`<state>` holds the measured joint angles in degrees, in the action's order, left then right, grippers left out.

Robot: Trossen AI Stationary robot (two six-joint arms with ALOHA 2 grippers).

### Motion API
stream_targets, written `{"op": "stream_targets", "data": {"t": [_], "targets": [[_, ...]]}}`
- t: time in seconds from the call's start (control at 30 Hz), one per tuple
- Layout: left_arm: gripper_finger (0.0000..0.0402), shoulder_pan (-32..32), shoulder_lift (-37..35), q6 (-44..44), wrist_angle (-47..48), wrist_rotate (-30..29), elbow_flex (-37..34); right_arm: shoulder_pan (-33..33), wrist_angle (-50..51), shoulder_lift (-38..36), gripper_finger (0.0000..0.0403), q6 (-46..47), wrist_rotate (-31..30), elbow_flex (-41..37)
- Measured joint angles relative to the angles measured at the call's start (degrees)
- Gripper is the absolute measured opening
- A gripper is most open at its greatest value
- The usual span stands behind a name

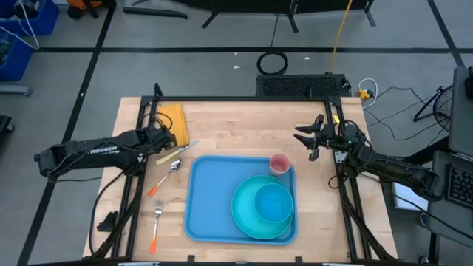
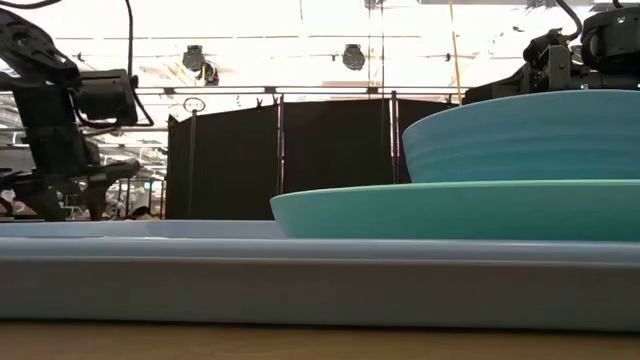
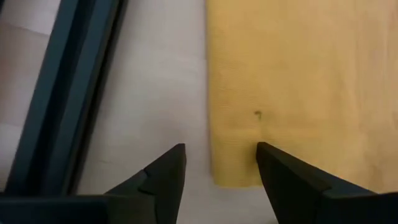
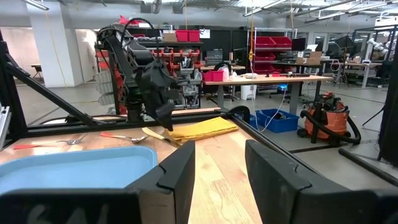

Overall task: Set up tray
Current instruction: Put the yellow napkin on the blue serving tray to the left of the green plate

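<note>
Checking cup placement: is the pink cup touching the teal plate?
Apart. The high view shows the pink cup in the tray's corner, blue tray floor visible between it and the teal plate.

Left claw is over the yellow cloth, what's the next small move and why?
Probably lower the left claw a touch and close on the yellow cloth's near edge. Its jaws stand open and empty, straddling that edge, and the cloth lies flat on the table, outside the tray. The right claw waits open.
</note>
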<state>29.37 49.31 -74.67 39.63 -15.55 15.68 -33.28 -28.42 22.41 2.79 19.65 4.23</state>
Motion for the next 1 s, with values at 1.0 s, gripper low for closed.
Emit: {"op": "stream_targets", "data": {"t": [1.0], "targets": [[0.0136,4.0,2.0,8.6,-32.4,18.6,-6.0,0.0,0.0,0.0,0.0130,0.0,0.0,0.0]]}}
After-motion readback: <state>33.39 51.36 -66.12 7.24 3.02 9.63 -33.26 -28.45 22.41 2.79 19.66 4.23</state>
